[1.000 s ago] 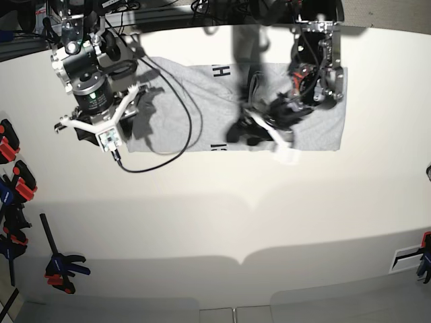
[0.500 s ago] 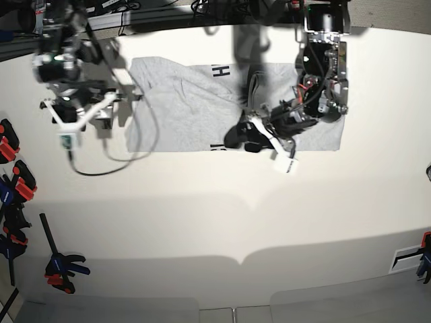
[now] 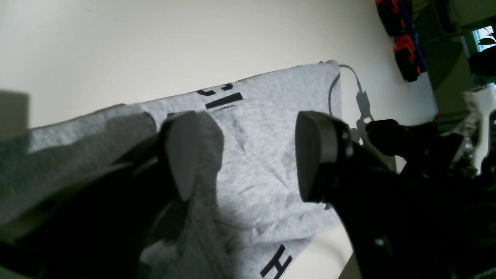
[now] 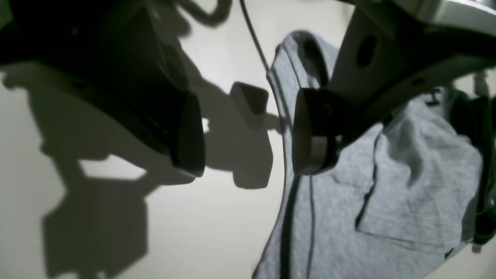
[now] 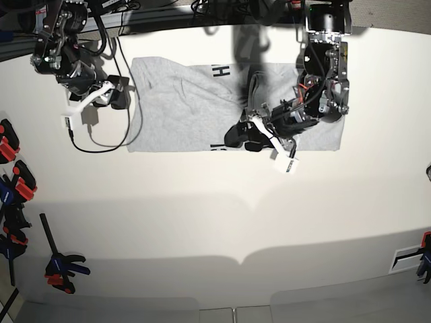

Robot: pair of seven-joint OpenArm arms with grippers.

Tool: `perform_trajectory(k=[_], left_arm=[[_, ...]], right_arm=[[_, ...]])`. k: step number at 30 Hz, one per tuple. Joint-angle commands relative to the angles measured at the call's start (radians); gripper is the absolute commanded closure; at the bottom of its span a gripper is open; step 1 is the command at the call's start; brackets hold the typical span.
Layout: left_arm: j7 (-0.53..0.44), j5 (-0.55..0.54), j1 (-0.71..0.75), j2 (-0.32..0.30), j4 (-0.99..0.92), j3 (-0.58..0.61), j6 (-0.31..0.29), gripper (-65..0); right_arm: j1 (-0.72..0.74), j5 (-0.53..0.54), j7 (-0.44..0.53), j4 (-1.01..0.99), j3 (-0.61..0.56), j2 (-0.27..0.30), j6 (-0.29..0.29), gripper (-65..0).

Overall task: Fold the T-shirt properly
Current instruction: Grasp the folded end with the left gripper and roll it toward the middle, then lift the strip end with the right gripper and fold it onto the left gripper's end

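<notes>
Your T-shirt (image 5: 195, 108) lies at the far middle of the table (image 5: 215, 215) as a long, wide strip, so judge the fold as partly done: the long edges look turned in, with scraps of black lettering peeking out at the far edge and the near edge. What is left, by the look of it, is smoothing the rumpled left part and bringing the ends together into a compact packet. Your left gripper (image 3: 244, 155) hangs well above the middle of the strip with its jaws spread; nothing sits between the pads, and cloth is only below them. Your right gripper (image 4: 248, 135) is off the left end of the shirt, jaws spread wide over bare table, pinching nothing, with the shirt's edge just beside one pad.
</notes>
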Motion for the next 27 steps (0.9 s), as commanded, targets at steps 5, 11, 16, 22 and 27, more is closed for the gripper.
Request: perform_trajectory(k=[5,11,16,22,27], left_arm=[[-0.009,-0.02,-0.014,0.0,0.02,0.0,-0.007,-36.1],[0.007,-0.02,-0.014,0.0,0.02,0.0,-0.007,-36.1],[0.008,-0.02,-0.014,0.0,0.02,0.0,-0.007,-36.1],[0.008,-0.02,-0.014,0.0,0.02,0.0,-0.007,-36.1],[0.007,-0.02,-0.014,0.0,0.02,0.0,-0.007,-36.1]], right_arm=[[0.02,0.015,0.018,-0.091,-0.037,-0.032,0.046,-34.5],[0.023,0.013,0.011,-0.1,-0.148,-0.084,0.058,-34.4],[0.023,-0.035,0.011,-0.1,-0.258,-0.084,0.034,-34.5],[0.029,-0.034,0.013,-0.099,-0.269,-0.083,0.028,-34.0],[0.035,-0.034,0.026,-0.099,-0.269,-0.084,0.028,-26.1]])
